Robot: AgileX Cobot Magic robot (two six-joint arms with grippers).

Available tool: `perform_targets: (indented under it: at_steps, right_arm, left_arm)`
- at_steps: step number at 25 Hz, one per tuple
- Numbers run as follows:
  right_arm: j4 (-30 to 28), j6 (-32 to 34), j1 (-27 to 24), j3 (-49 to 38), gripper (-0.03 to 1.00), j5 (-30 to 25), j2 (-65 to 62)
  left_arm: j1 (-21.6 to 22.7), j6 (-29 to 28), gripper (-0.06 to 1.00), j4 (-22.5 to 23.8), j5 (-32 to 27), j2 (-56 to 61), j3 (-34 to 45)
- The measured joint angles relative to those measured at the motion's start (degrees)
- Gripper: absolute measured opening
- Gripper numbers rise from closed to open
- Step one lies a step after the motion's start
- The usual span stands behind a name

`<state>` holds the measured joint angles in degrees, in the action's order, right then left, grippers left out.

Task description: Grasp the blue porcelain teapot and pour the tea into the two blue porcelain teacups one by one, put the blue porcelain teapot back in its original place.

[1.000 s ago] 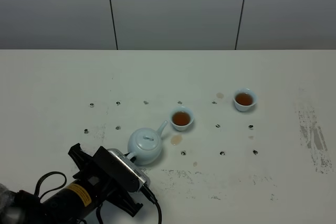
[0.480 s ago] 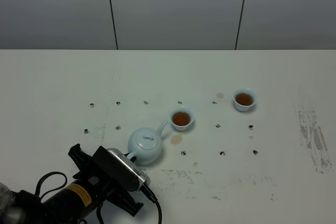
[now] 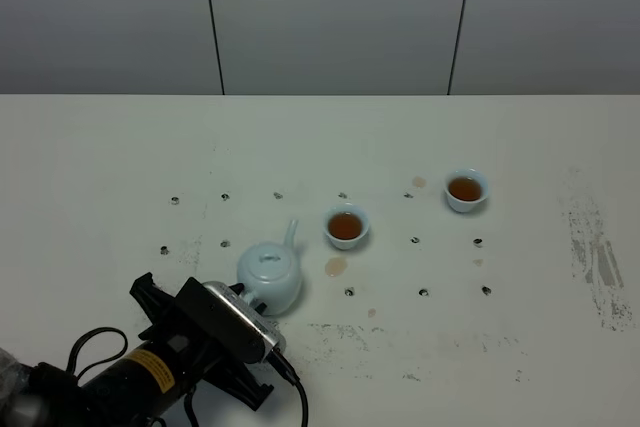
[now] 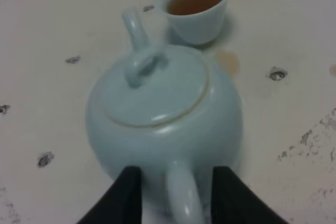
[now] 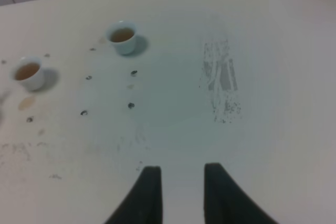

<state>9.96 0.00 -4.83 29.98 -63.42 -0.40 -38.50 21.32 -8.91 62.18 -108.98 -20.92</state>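
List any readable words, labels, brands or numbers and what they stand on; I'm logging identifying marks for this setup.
Yellow label on the left arm, near its hand: carries dark print, too small and blurred to read.
Blue porcelain teapot: no text visible.
Two blue porcelain teacups: no text visible.
Table: only scuffs, stains and small holes, no writing.

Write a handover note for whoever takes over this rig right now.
Left hand: jaws apart on either side of the teapot handle, seemingly no longer clamping it.
Right hand: holds nothing, over bare table, away from the job.
Blue porcelain teapot: upright on the table, lid on, spout pointing to the back, left of the nearer teacup.
Near teacup and far teacup: both hold tea.
A small tea stain lies between teapot and near teacup.
Done: both cups poured, teapot set down.
Left: back the left hand clear of the handle.
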Motion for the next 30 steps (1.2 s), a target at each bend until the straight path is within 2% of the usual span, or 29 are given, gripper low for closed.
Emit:
perform_targets:
  at_steps: [11,17,25,27,30]
  right_arm:
    - [0.0,0.0,0.0,0.0,0.22,0.0,0.0]
    - [0.0,0.0,0.0,0.0,0.22,0.0,0.0]
    - [0.0,0.0,0.0,0.0,0.22,0.0,0.0]
    - [0.0,0.0,0.0,0.0,0.22,0.0,0.0]
    - [0.0,0.0,0.0,0.0,0.22,0.0,0.0]
  left_arm:
    - [0.0,-1.65,0.4,-0.12,-0.69,1.11,0.0]
    - [0.0,-2.57,0.4,-1.58,-4.12,5.24,0.0]
    - [0.0,-2.91,0.4,-4.05,-14.26,14.8,-0.66]
    - [0.0,-2.86,0.4,-4.52,-18.31,18.05,-2.29]
    - [0.64,-1.94,0.4,-6.53,-27.37,22.71,-5.89]
